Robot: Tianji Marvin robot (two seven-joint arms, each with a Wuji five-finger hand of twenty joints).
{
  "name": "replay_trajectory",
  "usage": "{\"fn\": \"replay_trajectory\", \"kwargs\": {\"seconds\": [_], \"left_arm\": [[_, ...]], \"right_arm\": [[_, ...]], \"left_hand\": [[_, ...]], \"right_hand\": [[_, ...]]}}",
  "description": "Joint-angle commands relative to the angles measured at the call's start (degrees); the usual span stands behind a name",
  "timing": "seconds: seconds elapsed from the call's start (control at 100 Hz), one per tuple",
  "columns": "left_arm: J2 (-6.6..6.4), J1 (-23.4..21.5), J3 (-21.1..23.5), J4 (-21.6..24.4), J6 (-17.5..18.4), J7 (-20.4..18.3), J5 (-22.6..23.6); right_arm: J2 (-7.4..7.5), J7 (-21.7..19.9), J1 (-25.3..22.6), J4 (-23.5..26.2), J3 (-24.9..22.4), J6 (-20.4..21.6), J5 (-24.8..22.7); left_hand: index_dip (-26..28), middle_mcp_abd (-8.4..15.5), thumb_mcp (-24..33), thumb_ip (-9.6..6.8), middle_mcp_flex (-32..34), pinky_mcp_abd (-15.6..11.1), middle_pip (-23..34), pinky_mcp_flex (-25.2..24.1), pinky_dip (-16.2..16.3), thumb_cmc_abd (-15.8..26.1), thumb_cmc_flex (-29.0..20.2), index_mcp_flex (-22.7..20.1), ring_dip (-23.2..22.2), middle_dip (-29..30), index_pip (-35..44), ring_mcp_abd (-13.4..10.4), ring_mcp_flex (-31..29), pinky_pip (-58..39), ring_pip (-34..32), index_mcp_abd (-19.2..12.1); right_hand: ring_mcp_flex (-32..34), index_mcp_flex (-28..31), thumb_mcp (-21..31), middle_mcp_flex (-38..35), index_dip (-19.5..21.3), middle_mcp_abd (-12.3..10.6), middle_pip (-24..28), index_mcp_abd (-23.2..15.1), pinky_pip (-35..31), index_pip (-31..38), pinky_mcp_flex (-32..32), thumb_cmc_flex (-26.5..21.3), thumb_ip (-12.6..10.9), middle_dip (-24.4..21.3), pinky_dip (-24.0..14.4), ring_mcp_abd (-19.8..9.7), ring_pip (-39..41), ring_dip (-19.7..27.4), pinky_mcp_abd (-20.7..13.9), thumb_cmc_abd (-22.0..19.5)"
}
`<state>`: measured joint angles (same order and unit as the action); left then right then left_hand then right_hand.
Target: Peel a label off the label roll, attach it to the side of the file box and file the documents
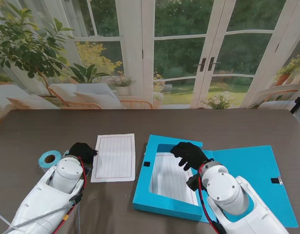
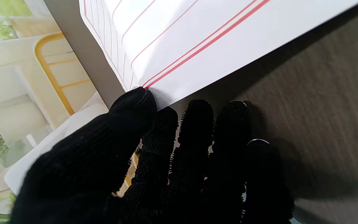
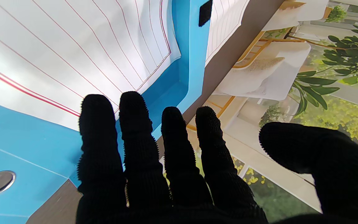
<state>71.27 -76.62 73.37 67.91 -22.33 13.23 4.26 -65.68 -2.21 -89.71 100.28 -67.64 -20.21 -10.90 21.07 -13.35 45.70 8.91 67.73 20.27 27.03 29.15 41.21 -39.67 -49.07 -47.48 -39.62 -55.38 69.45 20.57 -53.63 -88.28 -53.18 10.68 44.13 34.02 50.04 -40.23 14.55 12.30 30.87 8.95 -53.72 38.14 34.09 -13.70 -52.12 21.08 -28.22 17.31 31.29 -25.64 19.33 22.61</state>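
The blue file box (image 1: 142, 190) lies open on the dark table (image 1: 33, 126), right of centre, its lid (image 1: 257, 170) flat to the right. A ruled sheet (image 1: 169, 178) lies inside the tray, its far edge curling up the wall. A second ruled document (image 1: 114, 157) lies just left of the box, apart from it, with bare table on its far side. The label roll (image 1: 49, 158) sits farther left, near the left arm.

The left hand (image 1: 83, 152) rests at that sheet's left edge; in the wrist view its thumb (image 2: 135, 102) touches the paper corner, fingers together, pinching the sheet's edge between thumb and index finger. The right hand (image 1: 190, 154) hovers over the box's far right rim, fingers (image 3: 135, 105) extended and slightly spread, empty.
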Motion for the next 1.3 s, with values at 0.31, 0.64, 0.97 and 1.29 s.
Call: {"fn": "replay_trajectory", "kwargs": {"seconds": [0.31, 0.64, 0.97, 1.29], "left_arm": [[1.5, -1.23, -0.43, -2.52, 2.99, -0.2, -2.84], [3.89, -0.97, 1.53, -4.18, 7.65, 6.76, -8.45], [3.57, -2.48, 3.7, -0.86, 7.79, 5.2, -11.78], [3.0, -4.6, 5.61, 4.02, 7.75, 3.29, -14.7]], "right_arm": [[-0.43, -0.51, -0.23, -0.21, 0.13, -0.14, 0.73], [-0.55, -0.31, -0.25, -0.31, 0.16, -0.3, 1.29], [-0.73, -0.1, -0.14, -0.46, 0.55, -0.52, 2.32], [-0.78, -0.05, 0.05, -0.58, 0.43, -0.47, 2.57]], "left_hand": [[2.22, -0.86, 2.96, 2.06, 3.06, 4.66, 4.96, 2.39, 0.51, -1.22, -3.42, 1.04, -4.72, -6.74, 6.87, 2.82, -3.05, 2.94, -1.81, 0.63], [2.64, -3.37, 14.06, -0.41, 7.74, 8.32, 10.54, 7.24, 1.69, -5.72, -5.81, 0.03, -9.23, -12.99, 9.96, 5.75, -8.66, -0.42, -6.89, 7.78], [2.71, -3.8, 16.46, -1.35, 8.27, 8.98, 10.84, 7.67, 1.73, -6.26, -5.67, 0.06, -10.9, -14.59, 10.49, 5.97, -9.32, -1.07, -7.42, 8.71], [2.62, -3.87, 17.25, -1.93, 8.49, 8.94, 11.29, 8.0, 1.85, -6.85, -5.79, -0.25, -11.77, -15.5, 10.59, 6.0, -9.6, -1.25, -7.74, 8.83]], "right_hand": [[-1.48, 1.27, -0.77, -0.13, -0.46, 1.34, -0.49, 0.05, 1.28, -0.77, -23.57, -0.85, -1.77, -0.41, -1.64, 0.55, 0.07, 0.04, 0.42, -2.08], [-1.63, 1.42, -0.86, 0.01, -0.46, 1.44, -0.51, 0.15, 1.4, -0.97, -23.63, -0.97, -1.87, -0.45, -1.76, 0.67, 0.05, 0.07, 0.41, -2.49], [-1.79, 1.56, -0.97, 0.15, -0.45, 1.56, -0.5, 0.25, 1.58, -1.15, -23.78, -1.04, -2.0, -0.49, -1.84, 0.75, 0.05, 0.08, 0.44, -2.74], [-1.82, 1.57, -1.03, 0.16, -0.43, 1.6, -0.5, 0.3, 1.68, -1.31, -23.82, -1.1, -2.07, -0.52, -1.94, 0.73, 0.08, 0.08, 0.36, -2.94]]}}
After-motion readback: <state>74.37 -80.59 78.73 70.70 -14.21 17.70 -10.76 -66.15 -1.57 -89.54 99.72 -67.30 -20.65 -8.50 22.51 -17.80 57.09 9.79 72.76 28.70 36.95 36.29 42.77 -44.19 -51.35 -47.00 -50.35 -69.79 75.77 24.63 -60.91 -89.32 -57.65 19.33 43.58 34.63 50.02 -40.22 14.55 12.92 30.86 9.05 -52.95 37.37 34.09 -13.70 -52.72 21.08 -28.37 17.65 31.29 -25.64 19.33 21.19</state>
